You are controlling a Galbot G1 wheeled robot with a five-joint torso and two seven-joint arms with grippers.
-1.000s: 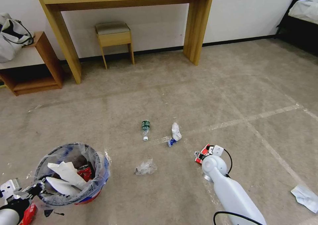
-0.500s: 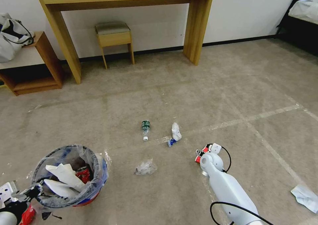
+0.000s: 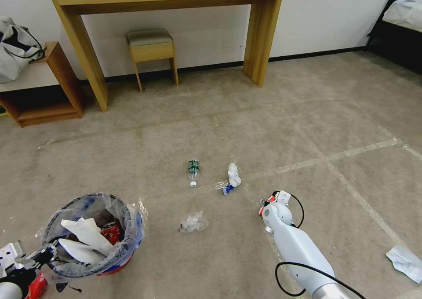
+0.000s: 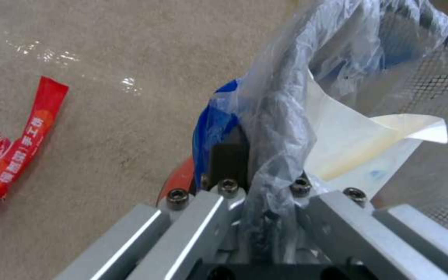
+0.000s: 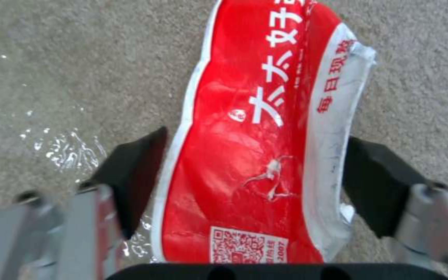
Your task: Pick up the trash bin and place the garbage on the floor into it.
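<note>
Two grippers are at work over the floor (image 3: 272, 127), a beige carpet crossed by worn pale tape lines. The left gripper (image 4: 263, 167) sits at the near left, its fingers pinched together on the rim of the trash bin (image 3: 90, 233), with the crinkly clear-and-blue liner bunched between them. The bin stands upright at the near left and holds pieces of white paper (image 3: 85, 235) and a crushed red can (image 3: 110, 231). In the left wrist view a red wrapper strip (image 4: 14, 146) lies flat on the carpet just beside the bin.

The right gripper (image 5: 250, 182) reaches down right of centre, its dark fingers (image 5: 133, 179) spread apart on either side of a red-and-white wrapper (image 5: 255, 155) printed with white characters and a code square. The wrapper lies on the carpet between the two pads; whether the pads touch its edges cannot be told. In the head view a bit of this red wrapper (image 3: 263, 209) peeps out beside the white right arm.

More garbage lies farther out near the middle: a small green-labelled bottle (image 3: 193, 170) on its side, crumpled white paper (image 3: 233, 176) to its right with a blue scrap at its near end, and a wad of clear plastic (image 3: 192, 222) nearer the robot. A pale blue-white sheet (image 3: 406, 261) lies at the near right edge. A wooden desk (image 3: 167, 0) and a small stool (image 3: 151, 48) stand against the far wall.
</note>
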